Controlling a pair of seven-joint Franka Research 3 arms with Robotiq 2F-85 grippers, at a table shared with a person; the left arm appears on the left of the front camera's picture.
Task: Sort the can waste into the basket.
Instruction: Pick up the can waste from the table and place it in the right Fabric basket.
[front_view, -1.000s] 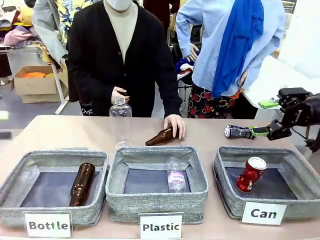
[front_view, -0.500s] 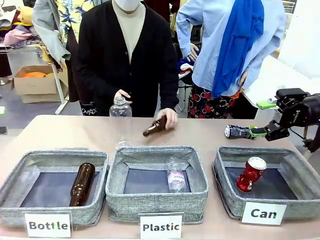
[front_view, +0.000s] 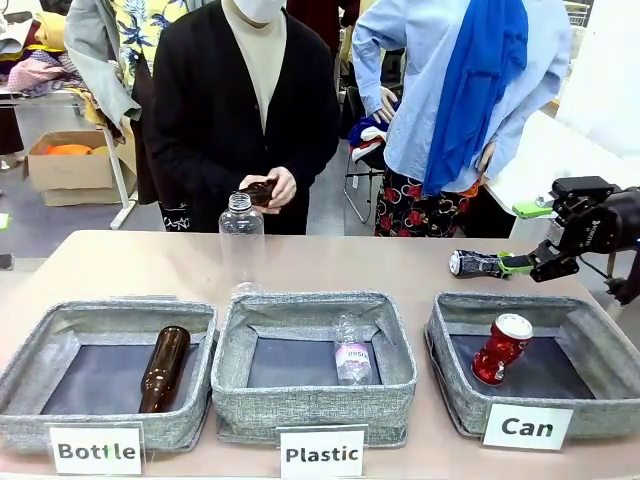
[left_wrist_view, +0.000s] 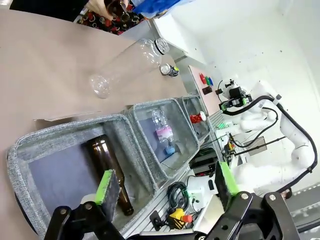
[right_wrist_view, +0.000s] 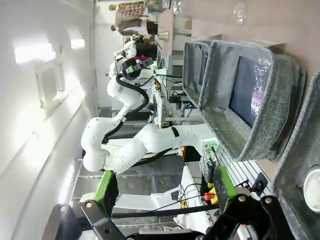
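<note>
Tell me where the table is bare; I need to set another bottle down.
Free: the tabletop behind the Bottle basket, left of the upright clear bottle; also the strip between that bottle and the dark can. Crowded: the far right, where the right hand is up in the air and the can lies behind the Can basket.

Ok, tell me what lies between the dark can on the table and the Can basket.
Just a bare strip of table, seen in the front view, between the dark can and the Can basket.
</note>
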